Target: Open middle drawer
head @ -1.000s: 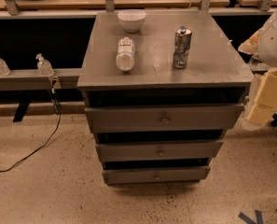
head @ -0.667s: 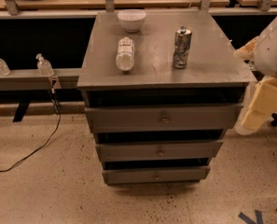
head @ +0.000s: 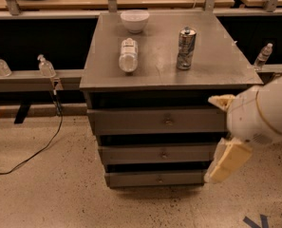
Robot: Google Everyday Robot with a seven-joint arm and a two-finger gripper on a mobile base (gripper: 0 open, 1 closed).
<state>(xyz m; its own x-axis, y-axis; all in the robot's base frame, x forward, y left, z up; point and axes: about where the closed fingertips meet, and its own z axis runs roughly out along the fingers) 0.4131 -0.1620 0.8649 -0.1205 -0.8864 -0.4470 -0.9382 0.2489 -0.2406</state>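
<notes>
The grey metal cabinet (head: 235, 65) has three drawers, all shut. The middle drawer (head: 131, 155) is a wide, shallow front with a small round knob (head: 164, 154), below the taller top drawer (head: 131, 121) and above the lowest drawer (head: 131, 179). My gripper (head: 211, 139) is at the cabinet's right front corner, level with the top and middle drawers. Its two cream fingers (head: 228, 159) are spread apart and hold nothing. It is to the right of the knob and does not touch it.
On the cabinet top stand a white bowl (head: 134, 20), a plastic bottle lying on its side (head: 128, 54) and an upright can (head: 186, 48). A black cable (head: 41, 151) runs over the floor at the left. Small bottles (head: 45, 66) sit on the rail behind.
My arm has moved left and down from the right edge, up to the cabinet's right front corner. The drawers and the things on top have not moved.
</notes>
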